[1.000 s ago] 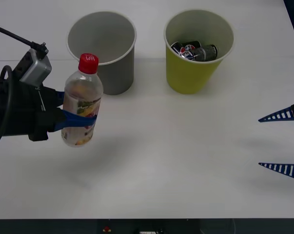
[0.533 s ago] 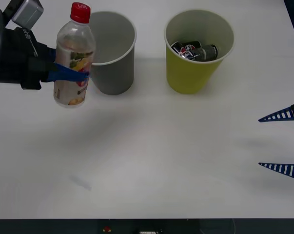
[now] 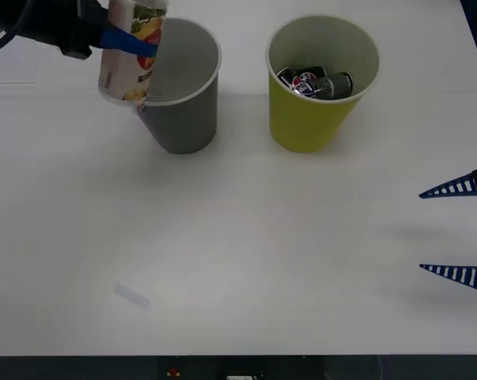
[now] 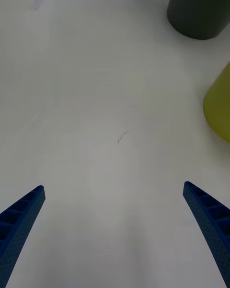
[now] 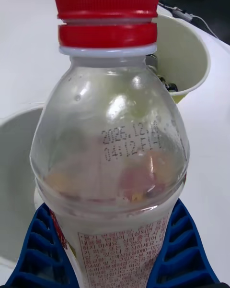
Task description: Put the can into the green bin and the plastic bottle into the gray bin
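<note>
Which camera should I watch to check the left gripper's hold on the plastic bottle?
The left wrist view: the left gripper has its blue fingers clamped on both sides of the plastic bottle. The front view shows the bottle over the gray bin rim, cap cut off.

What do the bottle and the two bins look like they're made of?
The bottle, held by the left gripper, looks like clear glossy plastic: you see through its wall, highlights glint on it, and it has a red ribbed screw cap. The gray bin and green bin look matte and opaque with thin pale rims, probably paper or thin plastic; the look leaves that open.
</note>
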